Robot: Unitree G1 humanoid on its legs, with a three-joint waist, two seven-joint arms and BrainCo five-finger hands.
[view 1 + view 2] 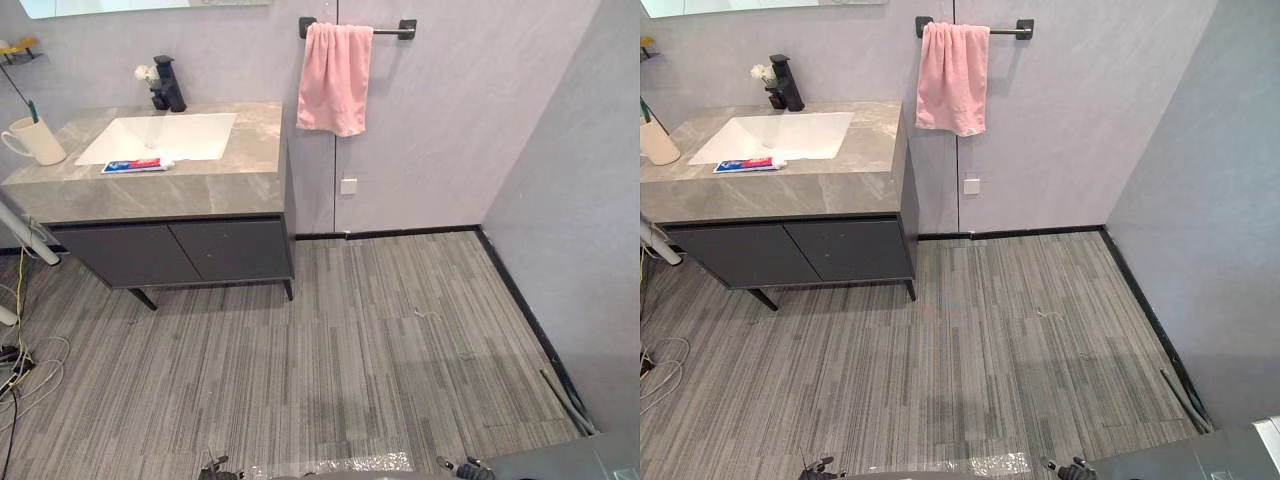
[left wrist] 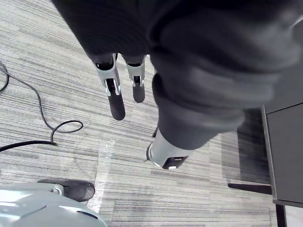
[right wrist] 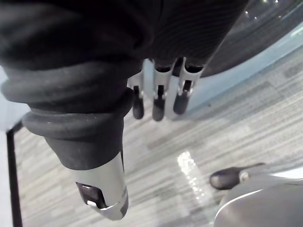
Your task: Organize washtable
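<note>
Nothing looks tidied yet; the toothpaste tube (image 1: 135, 165) lies before the sink (image 1: 180, 135), the cup (image 1: 35, 141) left of it; my left hand (image 2: 115, 94) and right hand (image 3: 158, 106) hang slack, empty.

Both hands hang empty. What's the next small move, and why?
Probably step forward-left toward the washtable: it stands across the floor, with the toothpaste tube lying before the sink and the cup beside. The left hand and right hand hang open over floor.

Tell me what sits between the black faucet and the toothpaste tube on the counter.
The white sink basin lies between the faucet and the toothpaste tube, in both eye views.
</note>
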